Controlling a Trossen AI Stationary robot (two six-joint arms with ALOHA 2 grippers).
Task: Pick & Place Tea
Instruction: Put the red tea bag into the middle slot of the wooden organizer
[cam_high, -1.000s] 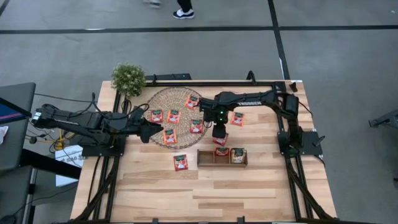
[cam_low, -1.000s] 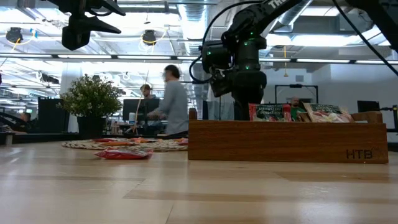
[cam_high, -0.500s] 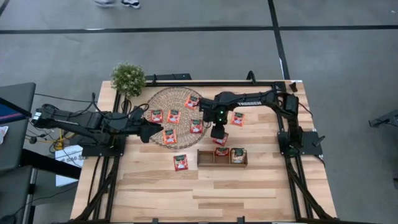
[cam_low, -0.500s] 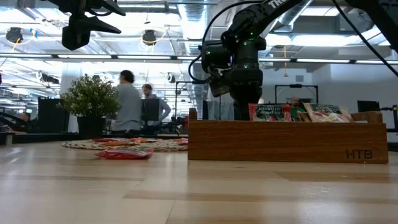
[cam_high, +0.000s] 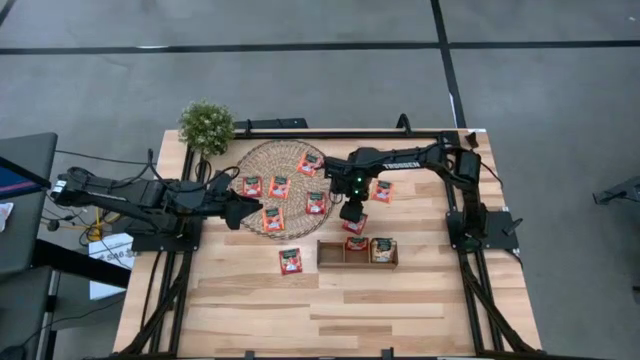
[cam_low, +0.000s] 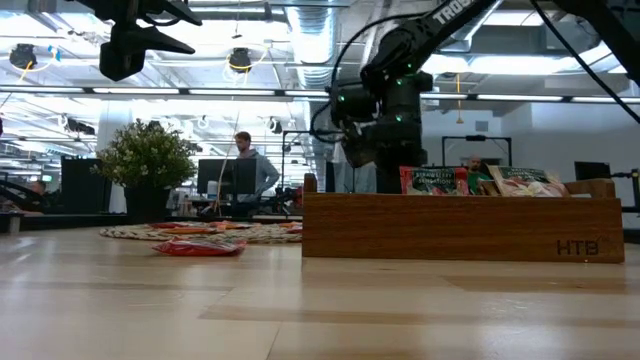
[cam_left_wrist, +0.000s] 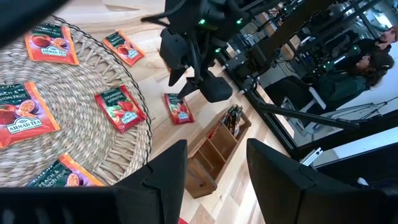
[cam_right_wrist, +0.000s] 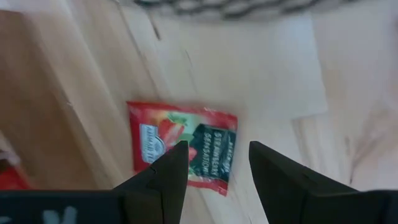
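A red tea sachet (cam_high: 356, 224) (cam_right_wrist: 183, 147) lies flat on the table between the round woven mat (cam_high: 262, 160) and the wooden tray (cam_high: 321, 255). My right gripper (cam_high: 350, 213) (cam_right_wrist: 214, 168) hangs open just over it, pointing down, one finger over the sachet's middle, the other just past its end. Several more red sachets (cam_high: 279, 186) lie on the mat. One (cam_high: 290, 260) lies on the table left of the tray and one (cam_high: 381, 190) right of the mat. Sachets (cam_high: 382, 249) stand in the tray's middle and right compartments. My left gripper (cam_high: 245, 210) (cam_left_wrist: 214, 177) waits open, raised over the mat's left edge.
A small potted plant (cam_high: 206, 125) stands at the table's far left corner. The tray (cam_low: 460, 228) hides my right gripper's fingertips in the low view. Bare wood stretches toward the near edge (cam_high: 330, 320). A person stands in the room beyond the table (cam_low: 245, 165).
My right gripper has rolled a little about its own line and settled slightly lower over the red sachet, its jaws staying apart. The sachet has not moved. A person has walked across the room behind the table.
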